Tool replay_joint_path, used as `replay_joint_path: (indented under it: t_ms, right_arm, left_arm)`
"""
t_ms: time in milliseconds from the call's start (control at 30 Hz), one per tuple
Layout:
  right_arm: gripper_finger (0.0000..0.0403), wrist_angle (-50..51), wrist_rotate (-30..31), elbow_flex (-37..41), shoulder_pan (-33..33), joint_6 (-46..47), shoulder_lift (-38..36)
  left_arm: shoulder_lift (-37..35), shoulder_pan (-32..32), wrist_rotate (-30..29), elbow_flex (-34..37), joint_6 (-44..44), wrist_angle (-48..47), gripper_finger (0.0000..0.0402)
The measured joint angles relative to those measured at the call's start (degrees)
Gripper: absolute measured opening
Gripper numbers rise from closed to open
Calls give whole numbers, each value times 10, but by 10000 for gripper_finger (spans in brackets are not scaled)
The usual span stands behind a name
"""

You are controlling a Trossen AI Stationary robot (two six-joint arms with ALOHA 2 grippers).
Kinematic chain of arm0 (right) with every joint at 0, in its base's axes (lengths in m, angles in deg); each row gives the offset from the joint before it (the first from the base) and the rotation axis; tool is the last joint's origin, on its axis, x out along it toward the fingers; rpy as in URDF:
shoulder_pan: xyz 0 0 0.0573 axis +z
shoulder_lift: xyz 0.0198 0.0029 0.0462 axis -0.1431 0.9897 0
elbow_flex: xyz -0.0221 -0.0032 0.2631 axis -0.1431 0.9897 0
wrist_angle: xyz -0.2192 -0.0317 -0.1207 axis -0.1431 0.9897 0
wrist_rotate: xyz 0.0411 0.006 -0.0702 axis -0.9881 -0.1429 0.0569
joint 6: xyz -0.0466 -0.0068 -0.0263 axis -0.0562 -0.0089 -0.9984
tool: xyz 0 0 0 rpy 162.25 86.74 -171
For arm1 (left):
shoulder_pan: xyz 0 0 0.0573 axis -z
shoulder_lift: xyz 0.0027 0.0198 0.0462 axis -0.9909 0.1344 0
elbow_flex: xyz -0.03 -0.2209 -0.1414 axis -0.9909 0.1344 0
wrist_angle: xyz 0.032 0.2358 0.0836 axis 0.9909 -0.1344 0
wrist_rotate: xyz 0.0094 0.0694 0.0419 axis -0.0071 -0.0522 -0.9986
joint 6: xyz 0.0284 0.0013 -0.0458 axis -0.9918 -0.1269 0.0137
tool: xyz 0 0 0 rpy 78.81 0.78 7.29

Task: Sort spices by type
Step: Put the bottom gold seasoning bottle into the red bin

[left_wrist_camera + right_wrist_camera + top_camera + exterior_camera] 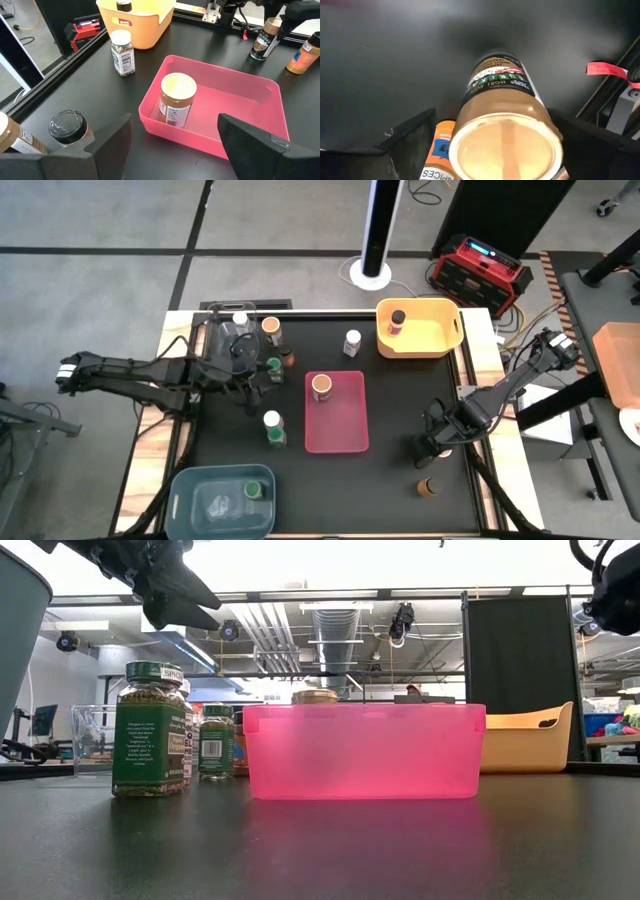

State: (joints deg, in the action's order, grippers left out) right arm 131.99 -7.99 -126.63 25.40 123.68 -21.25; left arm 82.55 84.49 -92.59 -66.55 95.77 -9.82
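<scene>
**A:** What stands at the middle of the black desk?

**B:** A pink bin. One tan-lidded spice jar stands upright in its far-left corner.

**A:** And the left end effector?

**B:** It hovers just left of the pink bin and above the desk. Its fingers are spread wide and hold nothing. The wrist camera looks between them at the jar in the bin.

**A:** The right end effector?

**B:** It is low over the desk, well right of the pink bin. Its fingers are wide apart on either side of an upright brown-filled jar. A gap shows at one side, so it is open around the jar and not clamped on it. An orange-labelled jar sits a little apart from the brown-filled one.

**A:** Where are the other spices?

**B:**
- A white-lidded jar stands just beyond the pink bin's far edge.
- A dark-lidded jar sits inside the yellow bin, beyond the pink bin and to its right.
- A white-capped jar and a green jar stand together just left of the pink bin.
- An orange-lidded jar and a green-lidded jar stand farther back on that left side.
- A brown jar stands alone to the near right of the pink bin.
- A green-lidded one rests in the blue bin, to the near left of the pink bin.
</scene>
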Motion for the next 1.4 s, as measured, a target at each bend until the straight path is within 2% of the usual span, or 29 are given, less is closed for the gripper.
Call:
replay_joint_path:
  t_ms: [300,400,600,833,1133,1267,1400]
  right_arm:
    - [361,-2,0,16,0,9,0]
    - [341,-2,0,16,0,9,0]
    - [264,-3,-1,16,0,9,0]
    - [263,-6,2,-1,-2,9,1]
    - [263,113,6,-135,-21,-30,14]
    - [263,160,30,-219,-58,-98,58]
    - [263,207,32,-302,-108,-214,134]
  left_arm:
    - [0,0,0,0,0,0,276]
    - [0,0,0,0,0,0,276]
    - [0,0,0,0,0,0,276]
    - [0,0,0,0,0,0,276]
    - [0,0,0,0,-5,0,276]
    - [0,0,0,0,-5,1,276]
    - [0,0,0,0,-11,15,276]
